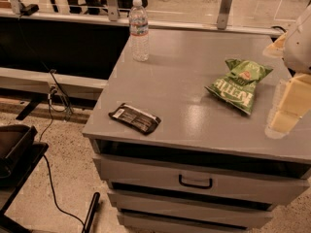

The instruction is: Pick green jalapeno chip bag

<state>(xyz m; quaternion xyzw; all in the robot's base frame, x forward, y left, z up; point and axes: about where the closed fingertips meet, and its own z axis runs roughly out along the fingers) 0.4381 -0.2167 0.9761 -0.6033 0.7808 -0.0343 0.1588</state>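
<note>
The green jalapeno chip bag (239,84) lies on the right part of the grey cabinet top (184,72), crinkled, with white lettering and a small red-and-yellow logo near its far end. My gripper (287,108), cream-coloured, comes in at the right edge of the view, just right of the bag and slightly nearer than it. It holds nothing that I can see and stays apart from the bag. The white arm (301,40) rises above it, cut off by the frame.
A flat black-brown packet (135,118) lies near the front left edge. A clear water bottle (139,30) stands at the back left. Drawers with a black handle (195,182) sit below the top. A glass railing runs behind; cables and a dark cart stand on the floor at left.
</note>
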